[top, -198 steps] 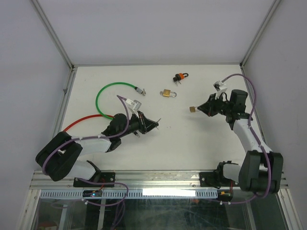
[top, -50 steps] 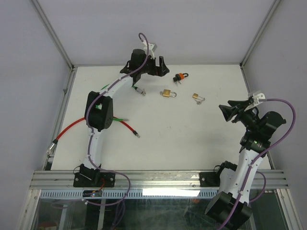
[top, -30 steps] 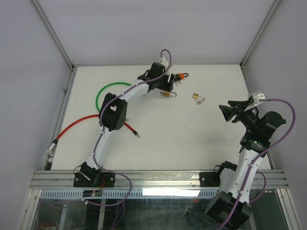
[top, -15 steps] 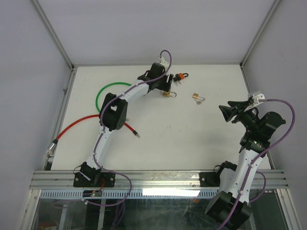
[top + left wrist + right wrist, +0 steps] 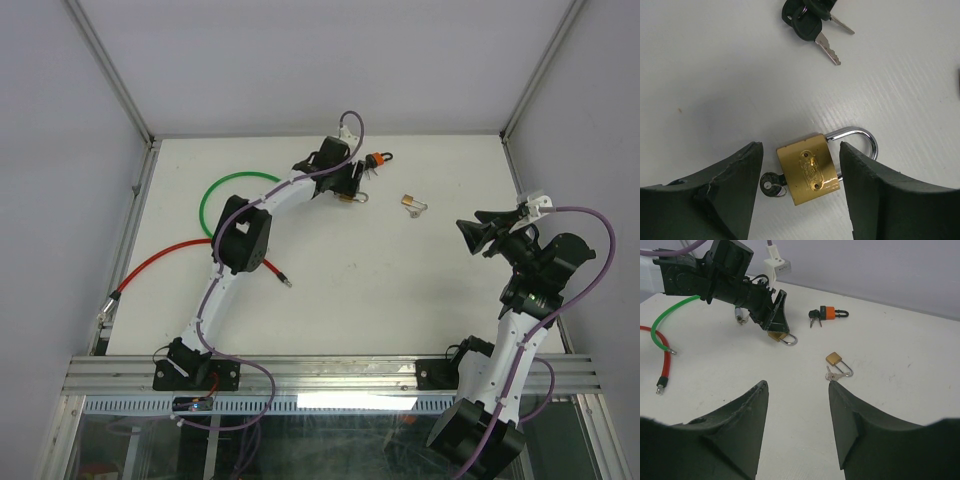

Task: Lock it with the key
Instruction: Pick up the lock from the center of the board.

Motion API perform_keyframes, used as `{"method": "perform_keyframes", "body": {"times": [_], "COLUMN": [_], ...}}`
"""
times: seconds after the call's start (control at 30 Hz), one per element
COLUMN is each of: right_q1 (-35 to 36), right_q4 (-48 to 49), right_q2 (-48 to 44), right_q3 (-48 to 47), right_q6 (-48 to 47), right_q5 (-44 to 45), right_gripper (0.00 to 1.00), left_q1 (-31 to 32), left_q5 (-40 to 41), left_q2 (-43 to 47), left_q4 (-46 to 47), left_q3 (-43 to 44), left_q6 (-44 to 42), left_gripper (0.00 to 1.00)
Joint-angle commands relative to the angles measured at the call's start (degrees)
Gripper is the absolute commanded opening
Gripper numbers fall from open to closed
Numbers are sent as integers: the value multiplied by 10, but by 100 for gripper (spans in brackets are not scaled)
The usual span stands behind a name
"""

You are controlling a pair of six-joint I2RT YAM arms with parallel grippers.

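White table (image 5: 400, 300): left gripper (image 5: 799, 155) is sitting spread open, straddling the brass padlock (image 5: 807, 175), key (image 5: 771, 186) sticking in its bottom end. Black key bunch (image 5: 810, 22) is lying just beyond the fingers. Right gripper (image 5: 797, 385) is hovering open, well apart, smaller padlock (image 5: 835, 359) between.

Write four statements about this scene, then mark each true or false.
1. The left gripper is open, its fingers on either side of a brass padlock. True.
2. The right gripper holds the small brass padlock. False: it is open and empty, and that padlock lies on the table.
3. A black-headed key sits at the base of the brass padlock. True.
4. The orange padlock lies inside the green cable loop. False: it lies outside the loop, just beyond the left gripper.
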State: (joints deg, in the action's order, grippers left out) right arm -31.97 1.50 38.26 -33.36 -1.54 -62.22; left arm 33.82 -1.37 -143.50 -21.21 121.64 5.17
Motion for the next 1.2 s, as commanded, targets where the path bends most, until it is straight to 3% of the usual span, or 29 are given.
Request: {"method": "perform_keyframes", "body": {"times": [0.0,0.1,0.6,0.97,1.17], "right_q1": [-6,-6,-6,-6,-6], "right_q4": [31,31,31,32,34], "right_q2": [-6,-6,-14,-16,-16], "right_q3": [-4,-4,-4,-3,-2], "right_q6": [5,5,5,5,5], "right_q5": [-6,-6,-6,-6,-6], "right_gripper": [54,54,54,54,54], "left_q1": [5,7,19,22,22], "left_q5": [17,21,58,65,60], "left_q2": [11,12,27,30,28], "left_q4": [15,15,15,16,11], "left_q3": [15,12,-15,-21,-26], "left_q6": [6,8,15,18,13], "left_gripper": [61,56,56,50,52]}}
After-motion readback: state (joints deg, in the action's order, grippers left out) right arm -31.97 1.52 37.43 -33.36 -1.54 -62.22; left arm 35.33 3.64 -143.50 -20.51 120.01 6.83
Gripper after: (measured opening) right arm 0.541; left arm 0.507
